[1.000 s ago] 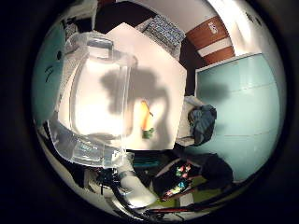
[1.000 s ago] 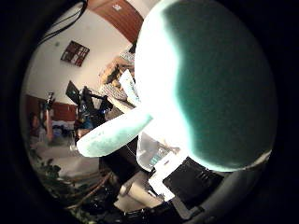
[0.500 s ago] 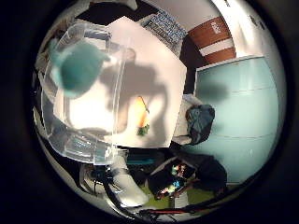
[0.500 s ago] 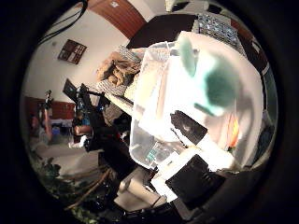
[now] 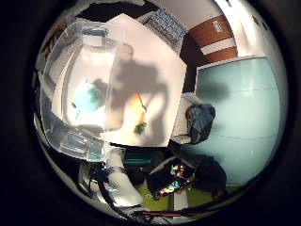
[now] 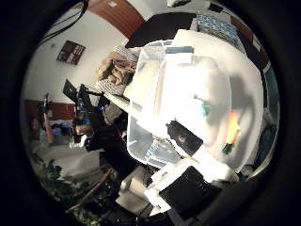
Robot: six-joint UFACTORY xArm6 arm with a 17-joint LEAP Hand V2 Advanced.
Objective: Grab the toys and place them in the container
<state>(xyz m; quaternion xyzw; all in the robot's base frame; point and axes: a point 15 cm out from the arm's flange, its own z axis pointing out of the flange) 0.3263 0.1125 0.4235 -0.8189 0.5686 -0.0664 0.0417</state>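
Inside the clear plastic container point(image 5: 80, 108) lay the round teal plush toy point(image 5: 88, 98); beside it on the white table point(image 5: 146, 61) waited an orange carrot toy point(image 5: 138, 104). Finger state could not be told. Approaching the carrot from directly above seemed wise.

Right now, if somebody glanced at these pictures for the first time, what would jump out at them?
First the clear plastic container on the white table, with a teal plush toy lying inside it. Next, the orange carrot toy with a green top, which lies on the table just outside the container wall, not yet picked up. Parts of the robot hand show beside the container.
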